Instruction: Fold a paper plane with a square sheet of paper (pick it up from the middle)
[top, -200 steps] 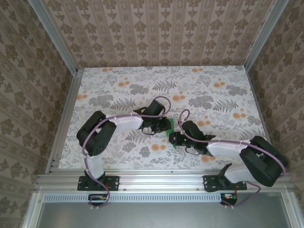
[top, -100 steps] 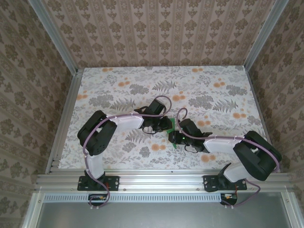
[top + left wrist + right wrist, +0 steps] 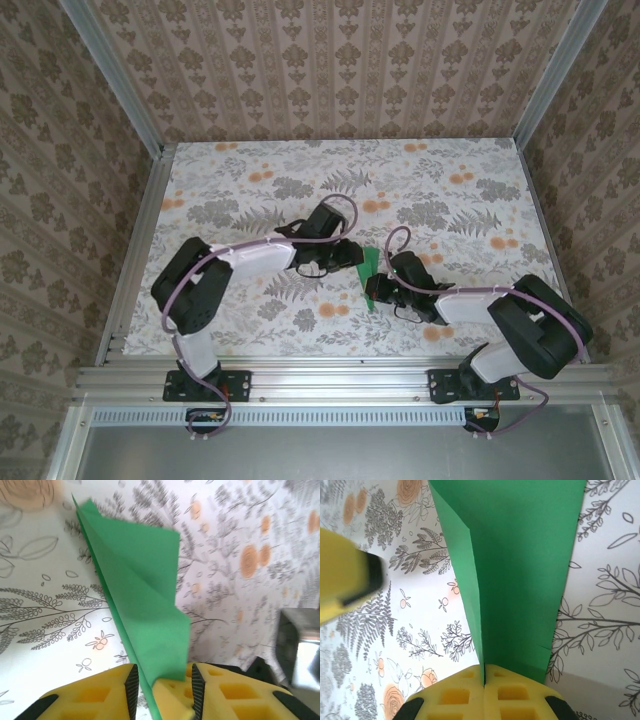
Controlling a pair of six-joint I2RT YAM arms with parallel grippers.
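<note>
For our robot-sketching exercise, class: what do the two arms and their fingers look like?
The left arm and right arm have white links, bulky black joints and a lilac cable looping alongside. The fingers are yellow blocks with square recesses.

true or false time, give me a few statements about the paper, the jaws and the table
The right jaws are shut on the green paper. True.
The left jaws are pressed tight together. False: they stand apart, with the paper's edge running between them.
The paper is a flat, uncreased square. False: it is folded, with a pointed tip.
The table has a floral pattern. True.
</note>
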